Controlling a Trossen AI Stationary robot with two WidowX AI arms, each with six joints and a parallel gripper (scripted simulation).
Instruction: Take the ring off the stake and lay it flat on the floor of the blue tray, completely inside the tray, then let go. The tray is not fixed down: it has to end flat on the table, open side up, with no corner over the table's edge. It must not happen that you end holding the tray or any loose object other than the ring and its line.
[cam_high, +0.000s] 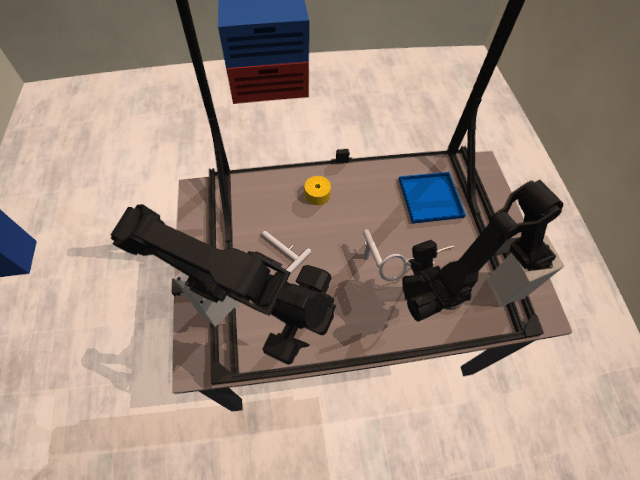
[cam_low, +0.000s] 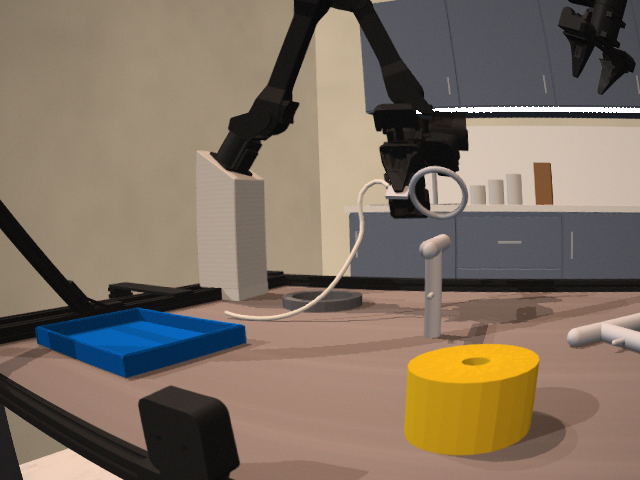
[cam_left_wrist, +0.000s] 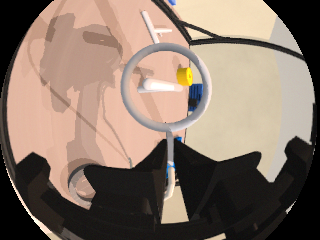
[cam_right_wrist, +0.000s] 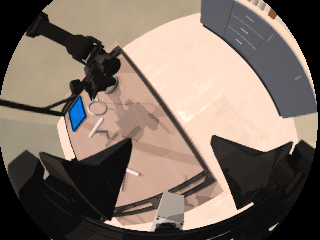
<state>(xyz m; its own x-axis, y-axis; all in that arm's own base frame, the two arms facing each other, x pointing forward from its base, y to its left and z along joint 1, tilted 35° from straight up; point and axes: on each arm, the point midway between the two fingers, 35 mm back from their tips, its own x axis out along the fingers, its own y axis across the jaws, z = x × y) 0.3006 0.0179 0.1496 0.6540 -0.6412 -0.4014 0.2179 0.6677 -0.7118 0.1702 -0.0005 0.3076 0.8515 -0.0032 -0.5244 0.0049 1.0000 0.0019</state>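
Right now the left gripper (cam_high: 410, 264) (cam_low: 398, 187) (cam_left_wrist: 169, 142) (cam_right_wrist: 92, 100) is closed on a small pale tab (cam_low: 397, 193) at the edge of the thin grey ring (cam_high: 393, 254) (cam_low: 464, 192) (cam_left_wrist: 124, 87) (cam_right_wrist: 89, 108). The ring is off the white stake (cam_high: 372, 248) (cam_low: 433, 297) (cam_left_wrist: 162, 86) (cam_right_wrist: 96, 128), up in the air above its crosspiece, with a gap between them in the exterior view. Its round face is turned toward the exterior camera, so it stands upright instead of lying level. From the tab a slim white line (cam_high: 445, 249) (cam_low: 356, 242) curves down to the table, its loose end lying between the blue square tray (cam_high: 434, 198) (cam_low: 186, 351) (cam_right_wrist: 77, 114) and the left arm's base.

The tray rests flat on the table, open side up, well apart from the stake, and the ring is outside it. Nearer the exterior camera than the stake, a yellow cylinder (cam_high: 317, 196) (cam_low: 465, 413) (cam_left_wrist: 184, 77) with a hole in its top stands on the table. A white T-shaped piece (cam_high: 279, 245) (cam_low: 620, 333) (cam_left_wrist: 150, 27) (cam_right_wrist: 132, 171) lies on the stake's other side from the tray. A low dark grey round piece (cam_low: 322, 304) sits beyond the stake, near the left arm's base. The right gripper (cam_high: 310, 338) (cam_low: 589, 85) (cam_right_wrist: 173, 141) hangs raised, well apart from the stake, its fingers spread wide with nothing between them.
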